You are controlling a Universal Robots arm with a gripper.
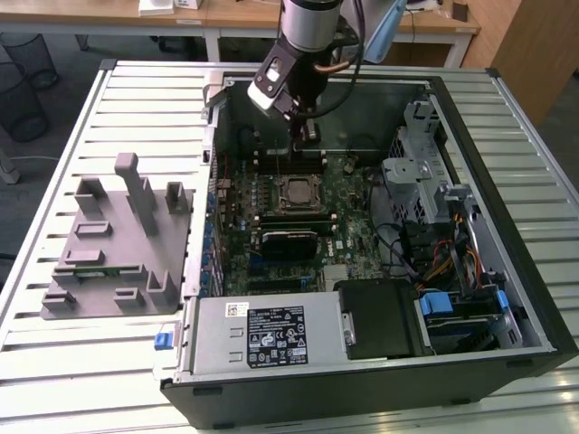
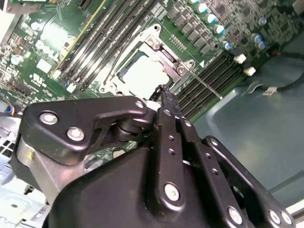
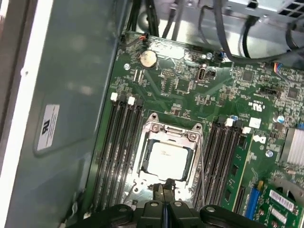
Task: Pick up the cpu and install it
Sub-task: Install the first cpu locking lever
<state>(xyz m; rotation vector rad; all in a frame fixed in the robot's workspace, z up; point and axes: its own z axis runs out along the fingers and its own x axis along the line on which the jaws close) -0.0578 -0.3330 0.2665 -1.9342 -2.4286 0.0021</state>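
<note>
Slatted metal tabletop (image 1: 81, 117) carries an opened computer case (image 1: 507, 235) lying on its side, with a grey moulded fixture (image 1: 118, 244) beside it toward the exterior view's left edge of the tabletop; laid flat like this, the case leaves the motherboard (image 1: 339, 217) facing up so the arm can reach straight down into it. At the case's near edge sit the power supply (image 1: 262, 330) and a black drive bay (image 1: 384, 316), and cabling crowds the side toward the exterior view's right, so the free room is the middle of the board and the far wall, where the arm (image 1: 308, 36) comes down. Banks of memory slots (image 3: 121, 142) flank the socket (image 3: 168, 128) on both sides, leaving only a narrow corridor over it. The cpu (image 3: 167, 159) lies inside the socket's metal frame, its pale silvery top showing square within the opening in both wrist views (image 2: 142, 76), apparently already seated rather than carried. The gripper (image 3: 164, 187) hangs just above the socket's edge nearest the fingers, its slim black fingertips (image 2: 167, 97) pressed together with nothing visible between them, clenched and empty by the look of it. A thin retention lever (image 2: 204, 83) stands out from the socket toward the neighbouring slots, a slender obstacle close to the fingertips.
</note>
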